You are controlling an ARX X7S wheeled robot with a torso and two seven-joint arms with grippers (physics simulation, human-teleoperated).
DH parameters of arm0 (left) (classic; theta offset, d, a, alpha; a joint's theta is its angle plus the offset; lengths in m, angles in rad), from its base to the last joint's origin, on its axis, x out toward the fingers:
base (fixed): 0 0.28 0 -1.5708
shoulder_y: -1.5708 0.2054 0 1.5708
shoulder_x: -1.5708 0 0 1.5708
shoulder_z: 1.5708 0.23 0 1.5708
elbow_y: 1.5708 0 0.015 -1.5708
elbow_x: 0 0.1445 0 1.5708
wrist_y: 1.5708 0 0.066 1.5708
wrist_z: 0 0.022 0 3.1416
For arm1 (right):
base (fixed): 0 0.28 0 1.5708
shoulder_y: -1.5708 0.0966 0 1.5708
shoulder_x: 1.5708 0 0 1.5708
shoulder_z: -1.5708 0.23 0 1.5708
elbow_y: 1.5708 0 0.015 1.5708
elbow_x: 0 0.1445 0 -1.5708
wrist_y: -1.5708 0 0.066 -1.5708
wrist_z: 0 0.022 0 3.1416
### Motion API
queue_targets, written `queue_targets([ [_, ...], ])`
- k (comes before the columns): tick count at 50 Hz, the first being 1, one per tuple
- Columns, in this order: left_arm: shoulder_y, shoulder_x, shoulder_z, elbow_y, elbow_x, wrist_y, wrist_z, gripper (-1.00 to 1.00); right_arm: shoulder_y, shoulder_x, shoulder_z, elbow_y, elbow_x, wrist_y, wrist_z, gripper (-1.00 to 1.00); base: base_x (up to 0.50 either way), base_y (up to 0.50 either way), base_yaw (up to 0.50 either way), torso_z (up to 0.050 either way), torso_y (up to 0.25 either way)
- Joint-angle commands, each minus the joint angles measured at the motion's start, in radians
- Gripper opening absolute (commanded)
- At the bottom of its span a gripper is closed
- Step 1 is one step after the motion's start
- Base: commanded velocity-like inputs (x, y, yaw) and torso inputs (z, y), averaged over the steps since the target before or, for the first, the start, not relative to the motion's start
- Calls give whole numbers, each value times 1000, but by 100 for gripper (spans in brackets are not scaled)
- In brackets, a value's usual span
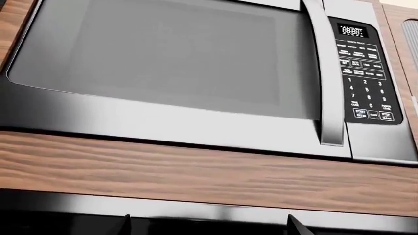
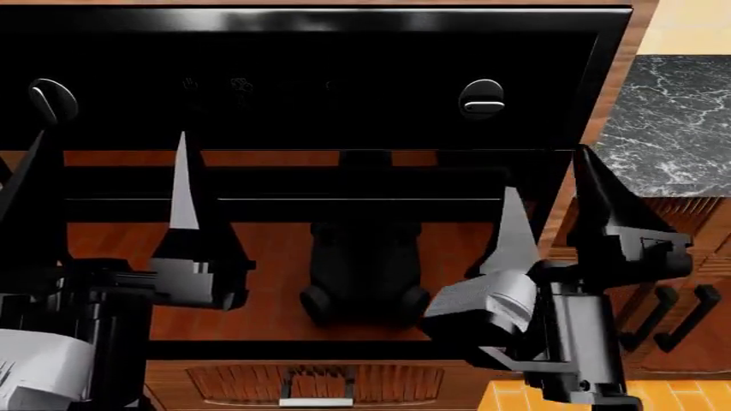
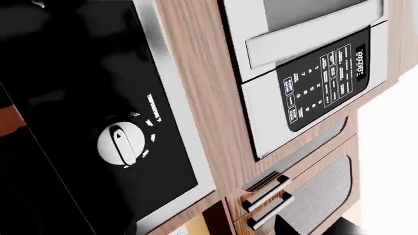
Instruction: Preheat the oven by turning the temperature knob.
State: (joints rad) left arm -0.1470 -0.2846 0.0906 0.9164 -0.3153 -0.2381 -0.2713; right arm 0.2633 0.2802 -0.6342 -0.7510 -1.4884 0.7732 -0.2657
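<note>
Facing the oven (image 2: 342, 51), both claws agape: left claw (image 2: 109, 184), right claw (image 2: 560, 205); microwave (image 1: 196, 73) only in wrist views.

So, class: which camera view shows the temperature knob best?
The right wrist view: the temperature knob appears large, under its printed label. The head view shows it small on the oven. The left wrist view misses it.

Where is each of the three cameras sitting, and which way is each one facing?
Head: on the robot's head, facing the black oven and its temperature knob; left gripper and right gripper both show, open.
Left wrist: on the left arm, angled up at the microwave; only dark finger tips show.
Right wrist: on the right arm, rolled sideways, facing the knob and microwave keypad; barely any of the robot shows.
Shared: both wrists see the microwave; head and right wrist see the knob.
</note>
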Motion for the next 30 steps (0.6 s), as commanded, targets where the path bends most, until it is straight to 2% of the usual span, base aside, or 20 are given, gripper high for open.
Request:
queue_targets([
  [1,0,-7,-1,-2,-11,-1,-8,100,65,43,-9,76,-136,-41,-130,100,0,0,0,0,0],
  [15,-7,-16,-5,-6,-28,-5,-17,100,173,53,-8,124,-154,-92,-279,100,0,0,0,0,0],
  [30,-8,-23,-2,-12,-29,0,-26,100,206,77,-4,189,-82,-116,-355,100,0,0,0,0,0],
])
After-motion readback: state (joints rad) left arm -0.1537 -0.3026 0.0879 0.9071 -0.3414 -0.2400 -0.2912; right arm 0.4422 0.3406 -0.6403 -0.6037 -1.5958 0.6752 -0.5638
